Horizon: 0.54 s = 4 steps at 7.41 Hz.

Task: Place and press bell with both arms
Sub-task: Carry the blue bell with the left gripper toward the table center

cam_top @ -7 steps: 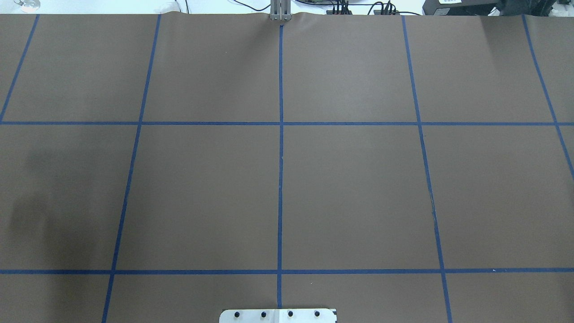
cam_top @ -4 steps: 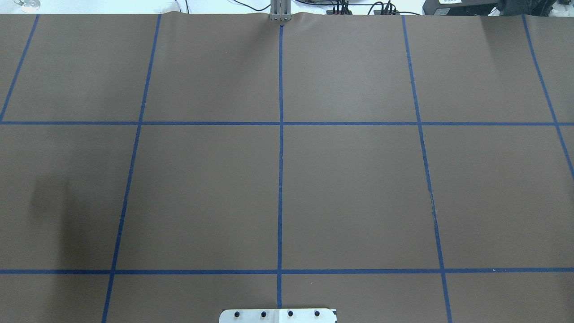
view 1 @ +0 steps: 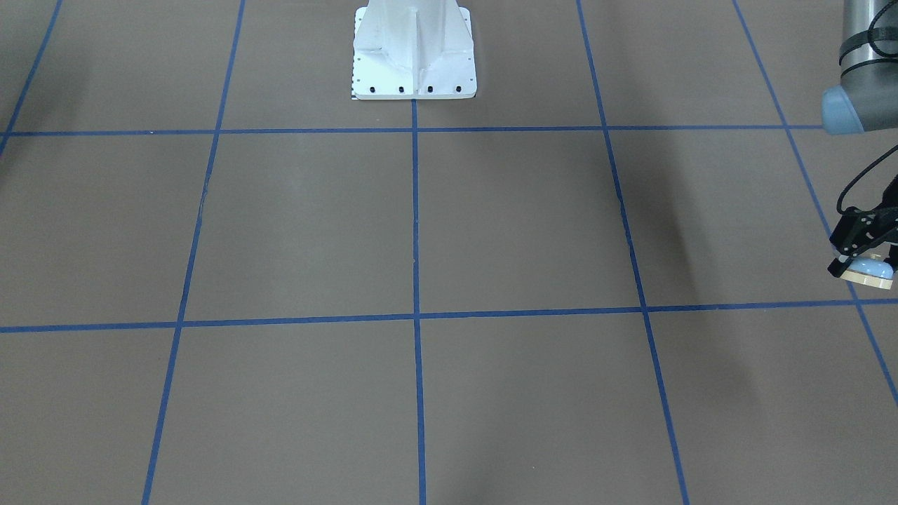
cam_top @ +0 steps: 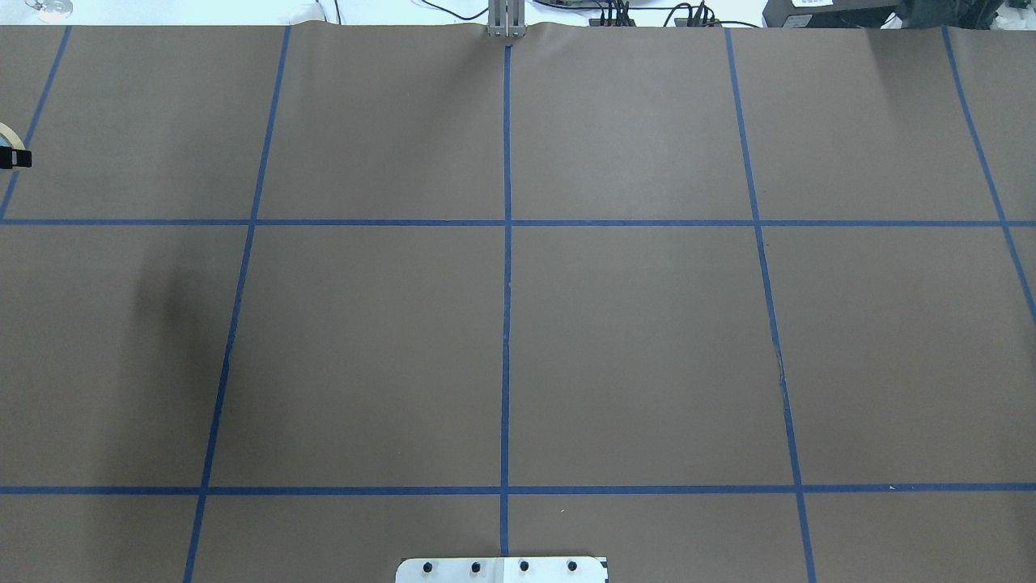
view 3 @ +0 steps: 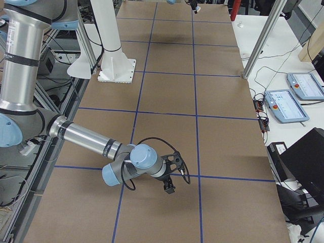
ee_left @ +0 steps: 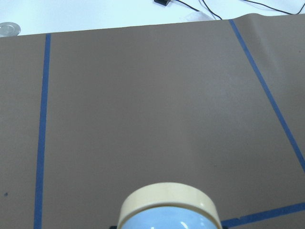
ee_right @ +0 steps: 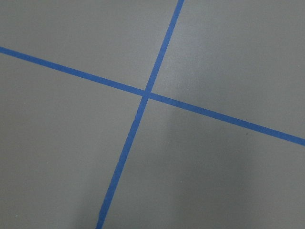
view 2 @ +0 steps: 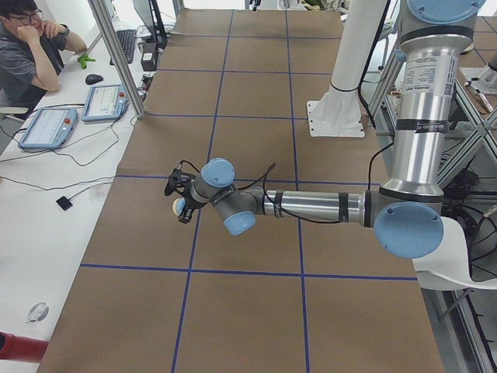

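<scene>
The bell [view 1: 872, 272] is light blue with a cream base. My left gripper [view 1: 864, 258] is shut on it and holds it well above the brown table cover at the table's far left. The bell fills the bottom of the left wrist view [ee_left: 167, 210]. In the overhead view only the bell's edge [cam_top: 5, 139] and one black fingertip [cam_top: 18, 159] show at the left border. My right gripper [view 3: 169, 186] shows mainly in the exterior right view, well above a blue tape crossing. It is open.
The white bolted pedestal [view 1: 414, 56] stands at the robot's side of the table. Blue tape lines [cam_top: 506, 324] divide the brown cover into squares. An operator [view 2: 31, 47] and control tablets [view 2: 50, 124] are beyond the table's far edge.
The bell's edge and a fingertip of my left gripper have come into the overhead view at its left border. The arm's shadow on the left has shifted to the right.
</scene>
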Available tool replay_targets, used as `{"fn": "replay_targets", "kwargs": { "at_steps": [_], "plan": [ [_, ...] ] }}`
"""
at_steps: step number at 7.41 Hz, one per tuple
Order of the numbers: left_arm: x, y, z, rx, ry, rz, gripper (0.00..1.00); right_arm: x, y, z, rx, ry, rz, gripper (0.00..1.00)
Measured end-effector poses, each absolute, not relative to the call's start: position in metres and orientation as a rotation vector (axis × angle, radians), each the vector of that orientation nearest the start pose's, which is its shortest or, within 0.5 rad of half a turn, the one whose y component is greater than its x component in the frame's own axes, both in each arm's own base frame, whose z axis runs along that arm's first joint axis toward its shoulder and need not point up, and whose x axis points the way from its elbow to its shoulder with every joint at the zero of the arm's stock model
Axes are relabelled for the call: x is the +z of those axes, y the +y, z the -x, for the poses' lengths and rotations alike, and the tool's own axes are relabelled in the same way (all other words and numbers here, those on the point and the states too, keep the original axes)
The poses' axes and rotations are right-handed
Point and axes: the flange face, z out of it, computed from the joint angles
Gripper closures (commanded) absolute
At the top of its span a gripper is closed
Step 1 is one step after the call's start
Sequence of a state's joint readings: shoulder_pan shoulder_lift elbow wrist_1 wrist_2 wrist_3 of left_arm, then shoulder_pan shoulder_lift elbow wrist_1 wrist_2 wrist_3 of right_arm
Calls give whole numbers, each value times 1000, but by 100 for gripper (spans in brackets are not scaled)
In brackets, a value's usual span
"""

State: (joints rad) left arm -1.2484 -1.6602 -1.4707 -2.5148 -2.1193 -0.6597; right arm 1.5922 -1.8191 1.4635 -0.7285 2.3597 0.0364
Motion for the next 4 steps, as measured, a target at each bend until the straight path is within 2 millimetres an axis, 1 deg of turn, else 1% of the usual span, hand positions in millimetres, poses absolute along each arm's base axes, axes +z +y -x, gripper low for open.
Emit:
{"fn": "replay_targets", "kwargs": {
  "at_steps": [1,2,3,4],
  "plan": [
    [542,-579,-109,-55,858,-525,100,726,-383,-71,-136,-776,-455,0],
    [519,-603,-125,-45,837,-477,100,726,-384,-71,-135,-776,-454,0],
    [495,-622,-149,-15,820,-426,100,727,-384,-71,-133,-777,-452,0],
    [468,-635,-186,25,812,-371,100,727,-384,-71,-128,-778,-449,0]
  ]
}}
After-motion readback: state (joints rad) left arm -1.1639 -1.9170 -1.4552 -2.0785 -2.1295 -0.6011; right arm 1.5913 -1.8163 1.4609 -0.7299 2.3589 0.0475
